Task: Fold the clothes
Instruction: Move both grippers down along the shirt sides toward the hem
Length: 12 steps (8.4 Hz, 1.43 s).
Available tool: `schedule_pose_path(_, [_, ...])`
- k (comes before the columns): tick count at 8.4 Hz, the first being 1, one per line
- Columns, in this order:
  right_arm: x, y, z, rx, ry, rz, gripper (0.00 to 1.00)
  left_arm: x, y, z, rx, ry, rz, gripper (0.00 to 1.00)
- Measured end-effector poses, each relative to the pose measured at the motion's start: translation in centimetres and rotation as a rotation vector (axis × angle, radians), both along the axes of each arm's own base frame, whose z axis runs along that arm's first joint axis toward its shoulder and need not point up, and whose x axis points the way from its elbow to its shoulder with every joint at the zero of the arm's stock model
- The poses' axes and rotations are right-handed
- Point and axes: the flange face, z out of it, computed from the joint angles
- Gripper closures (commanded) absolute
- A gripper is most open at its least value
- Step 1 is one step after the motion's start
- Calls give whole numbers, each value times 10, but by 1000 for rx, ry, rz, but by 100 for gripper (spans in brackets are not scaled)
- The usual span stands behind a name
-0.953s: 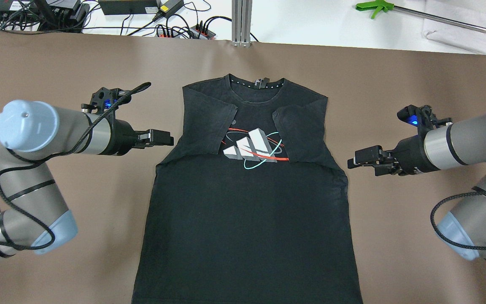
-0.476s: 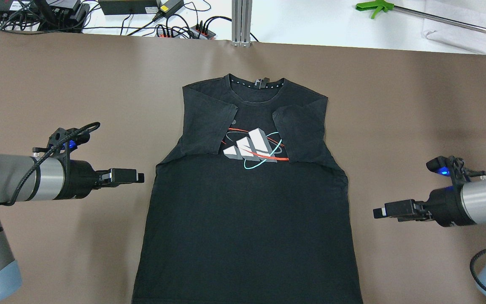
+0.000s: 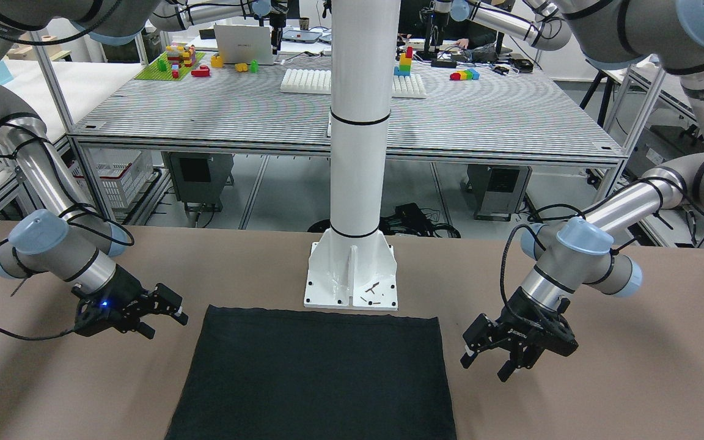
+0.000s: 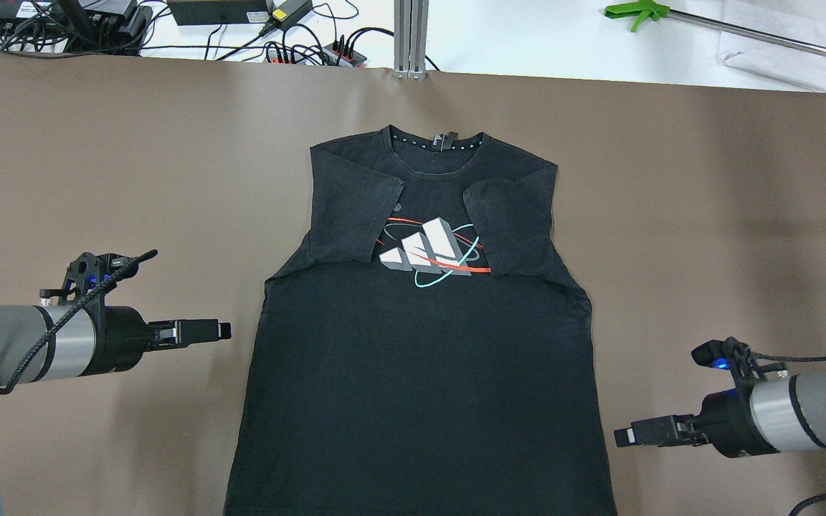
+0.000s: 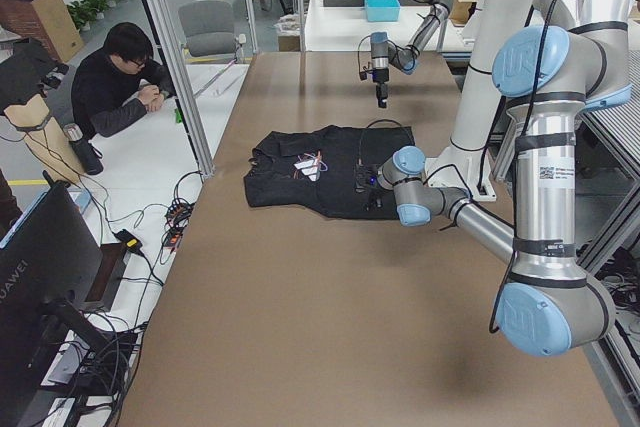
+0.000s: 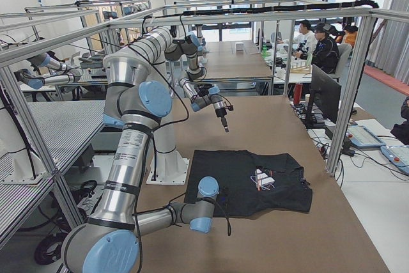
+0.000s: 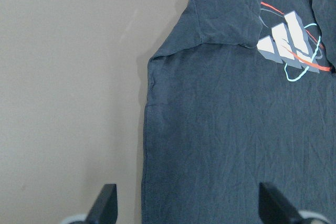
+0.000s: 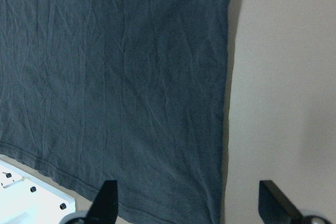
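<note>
The clothes are one black T-shirt lying flat and face up on the brown table, collar at the far end. Both sleeves are folded in over the chest, beside a white, red and cyan logo. My left gripper is open beside the shirt's left side at mid-body. In the left wrist view that side edge runs between its fingers. My right gripper is open beside the right side near the hem, and the shirt's edge lies between its fingers. Neither gripper holds anything.
The white pole's base plate stands just behind the shirt's hem on the robot's side. Cables and power strips and a green-handled grabber lie beyond the table's far edge. A person sits off the table's far side.
Both arms have drawn back toward the robot along the shirt's sides, the left from chest height to mid-body and the right down near the hem. The shirt has not moved.
</note>
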Motion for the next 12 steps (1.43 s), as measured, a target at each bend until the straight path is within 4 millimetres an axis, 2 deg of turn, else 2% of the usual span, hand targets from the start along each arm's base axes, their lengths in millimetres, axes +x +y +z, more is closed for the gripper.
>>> schedule_pose_path(1, [-20, 17, 2, 12, 1, -10, 6, 2, 1, 0, 2, -3, -4, 5])
schedule_pose_path(2, [-31, 31, 3, 16, -9, -19, 6, 2, 2, 1, 2, -5, -7, 5])
schedule_pose_path(5, [-32, 60, 29, 20, -43, -54, 6, 3, 2, 0, 5, -5, -11, 5])
schedule_pose_path(9, [-46, 77, 53, 18, -16, -76, 6, 12, 10, 1, 15, -14, -20, 5])
schedule_pose_path(12, [-59, 88, 54, 25, -13, -87, 6, 13, 10, 1, 16, -13, -19, 5])
